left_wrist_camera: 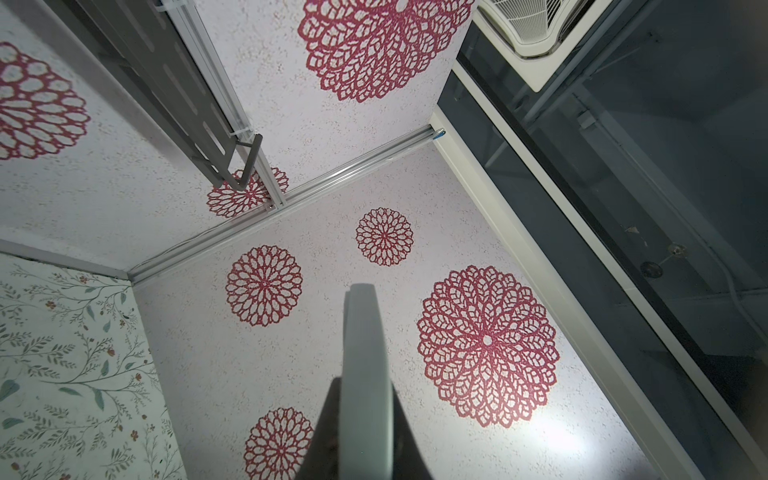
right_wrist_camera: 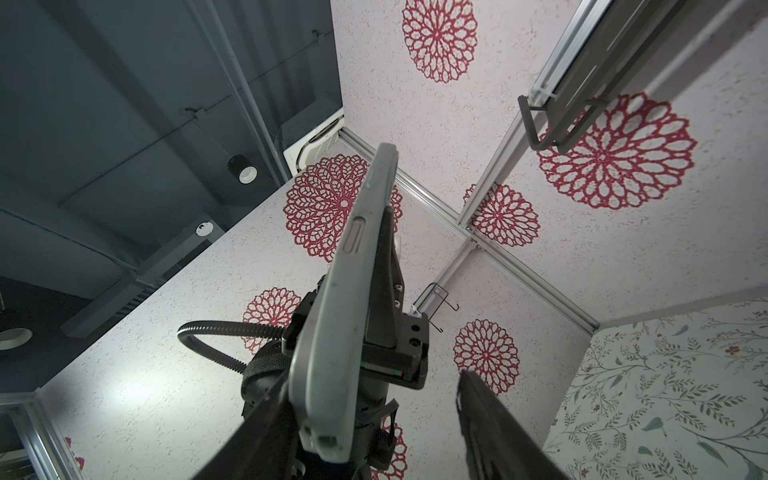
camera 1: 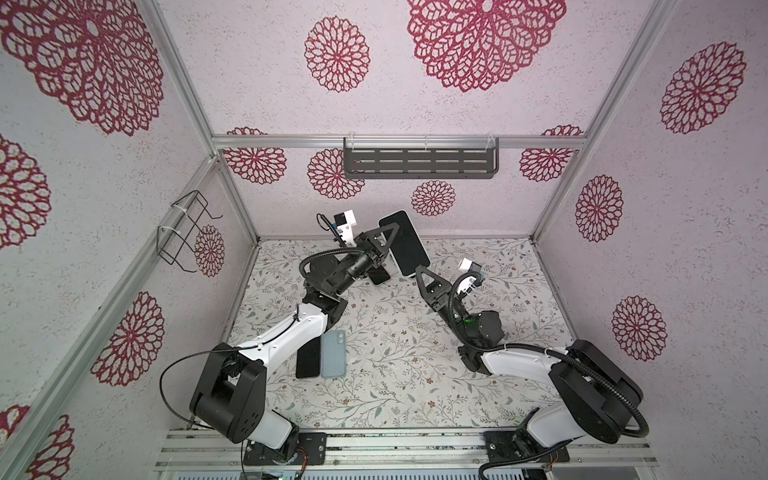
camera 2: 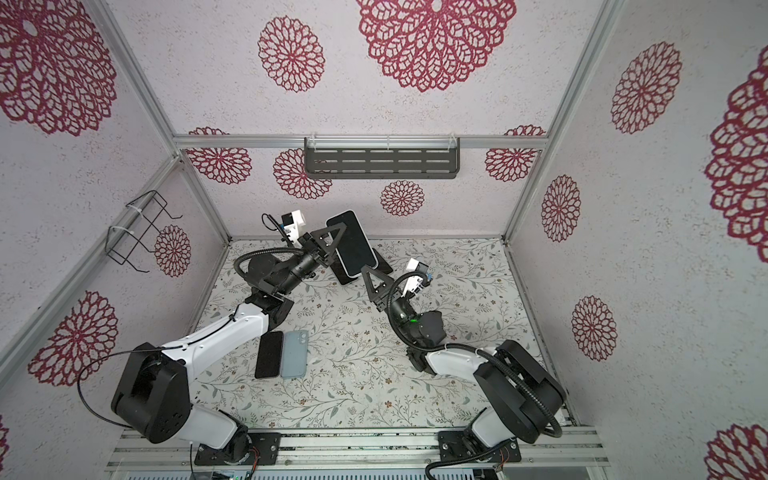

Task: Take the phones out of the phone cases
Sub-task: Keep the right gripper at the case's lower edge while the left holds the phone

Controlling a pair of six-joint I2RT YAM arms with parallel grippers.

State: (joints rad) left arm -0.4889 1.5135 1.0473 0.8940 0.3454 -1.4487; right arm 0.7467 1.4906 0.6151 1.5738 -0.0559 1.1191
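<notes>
Phone with a black glass screen (camera 1: 405, 245), seated in its pale grey plastic phone case (right_wrist_camera: 353, 286).

Top views: I am holding the phone in the air over the far side of the floral-patterned tabletop (camera 1: 395, 374), screen tilted upward. The left gripper (camera 1: 388, 237) is clamped shut across its screen and back. The right gripper (camera 1: 422, 276) is sitting just beside the phone's nearer end. A bare black phone (camera 1: 308, 358) and a blue-grey case (camera 1: 333, 354) are lying flat side by side by the left arm, well apart from the work.

Left wrist view: only the phone case's grey edge (left_wrist_camera: 365, 374) is showing, rising from between the closed black fingers (left_wrist_camera: 322, 436).

Right wrist view: the right gripper's jaws are standing open and gripping nothing. The phone case's bottom corner is lying between its fingers, close against one (right_wrist_camera: 257, 436) and clear of the opposite one (right_wrist_camera: 494, 428). Whether it is touching, I cannot tell.

Judgement: I am aiming to pinch only the case's lip at this corner, not the screen. I would then peel it away from the glass in a short arc while the left clamp resists. Working over the tabletop is limiting the harm if the phone slips.
</notes>
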